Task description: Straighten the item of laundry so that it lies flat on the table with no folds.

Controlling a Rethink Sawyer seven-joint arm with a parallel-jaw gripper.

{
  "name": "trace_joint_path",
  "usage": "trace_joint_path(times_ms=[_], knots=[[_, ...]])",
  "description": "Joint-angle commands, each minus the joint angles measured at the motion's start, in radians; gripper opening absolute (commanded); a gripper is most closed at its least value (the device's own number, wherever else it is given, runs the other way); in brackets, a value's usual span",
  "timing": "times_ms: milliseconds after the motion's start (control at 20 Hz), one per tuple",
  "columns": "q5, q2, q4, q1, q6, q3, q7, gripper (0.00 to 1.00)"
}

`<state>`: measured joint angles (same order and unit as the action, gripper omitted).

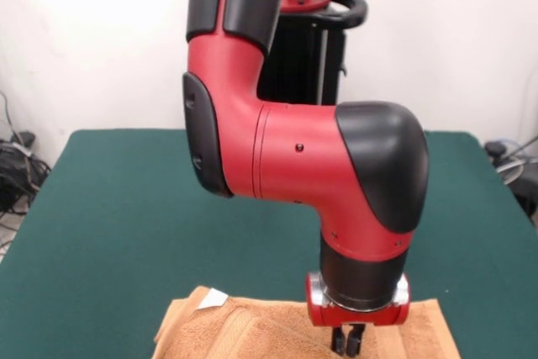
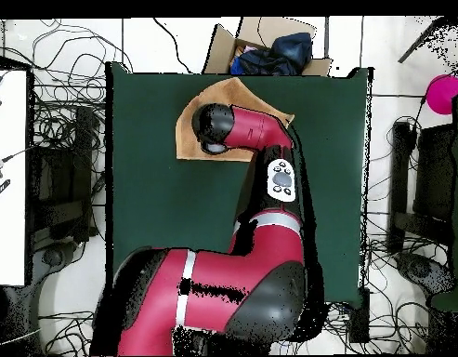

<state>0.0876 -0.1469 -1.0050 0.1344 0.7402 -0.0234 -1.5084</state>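
The orange-tan towel (image 1: 252,329) lies at the near edge of the green table (image 1: 109,208) in the front view, with a raised fold at its left corner and its small white tag (image 1: 214,298) showing. The bottom edge of the picture cuts the towel off. My gripper (image 1: 348,340) points straight down over the towel's right half. Its two black fingers stand close together with their tips at the cloth, and I cannot tell whether cloth is pinched. In the overhead view the towel (image 2: 189,135) lies at the table's (image 2: 149,204) top edge, mostly hidden under my arm.
In the overhead view a cardboard box (image 2: 269,51) with dark blue cloth stands just beyond the table's edge by the towel. Cables cover the floor around the table. A white surface (image 2: 9,177) is at the left and a pink object (image 2: 444,93) at the right.
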Motion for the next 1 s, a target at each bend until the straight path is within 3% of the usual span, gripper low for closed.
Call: trace_joint_path(times_ms=[50, 550, 1000], knots=[[-0.003, 0.163, 0.070, -0.026, 0.047, -0.029, -0.245, 0.00], [0.012, 0.203, 0.121, -0.038, 0.070, -0.055, -0.311, 0.00], [0.028, 0.133, 0.049, -0.047, 0.202, -0.090, -0.334, 0.00]])
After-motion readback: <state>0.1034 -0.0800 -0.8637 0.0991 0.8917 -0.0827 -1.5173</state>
